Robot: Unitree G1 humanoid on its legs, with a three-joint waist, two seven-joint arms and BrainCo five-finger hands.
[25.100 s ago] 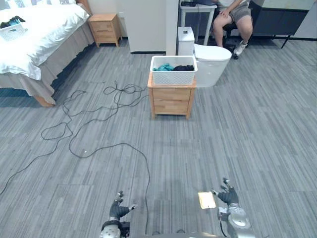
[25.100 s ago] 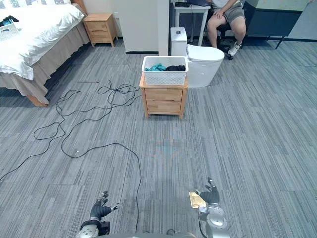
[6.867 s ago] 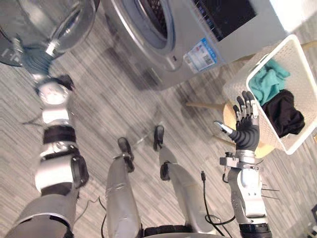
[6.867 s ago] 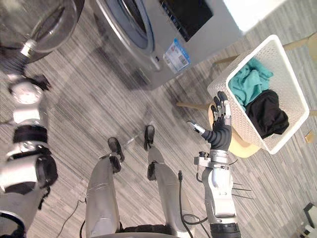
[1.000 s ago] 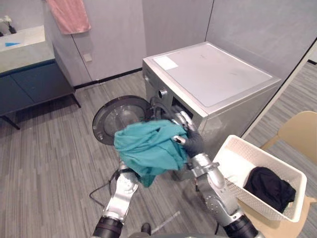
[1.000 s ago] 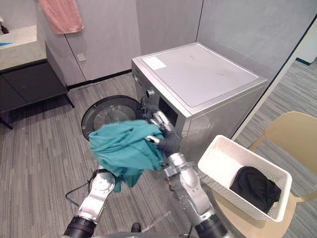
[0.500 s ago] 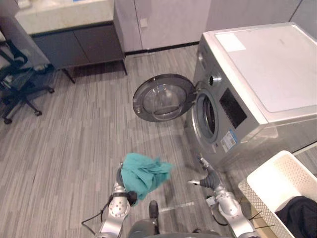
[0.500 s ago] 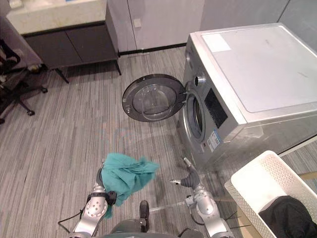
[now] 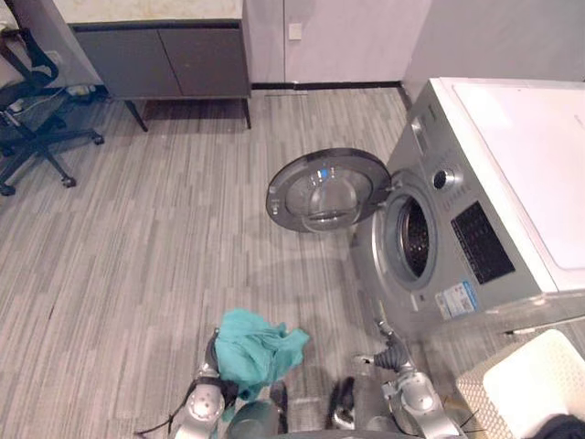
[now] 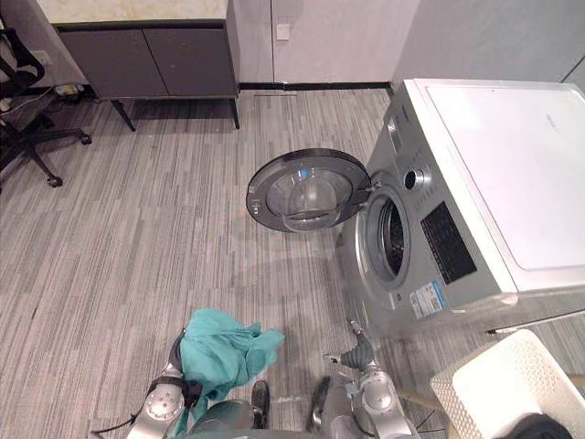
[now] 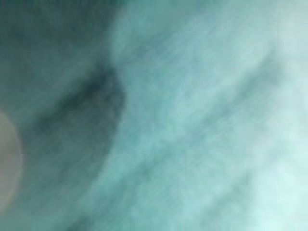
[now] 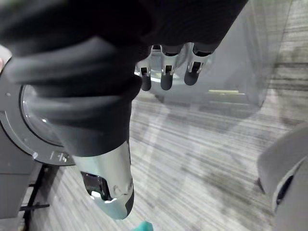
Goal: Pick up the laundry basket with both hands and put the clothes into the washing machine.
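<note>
While the teal cloth (image 9: pixel 259 352) covers my left hand (image 10: pixel 173 354), I cannot tell how its fingers sit beneath. My right hand (image 9: pixel 390 352) hangs loose-fingered and empty. To its right sits the basket (image 10: pixel 489 384), a black garment (image 10: pixel 541 430) inside. Beyond, the washer (image 9: pixel 475 219) stands with its door (image 9: pixel 327 190) swung open.

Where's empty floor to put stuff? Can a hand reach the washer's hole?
Widest bare floor: between the dark cabinet, office chair and open door. The drum opening beside that door is unblocked. Crowded: near the robot, with teal cloth, right hand and basket by the washing machine.
</note>
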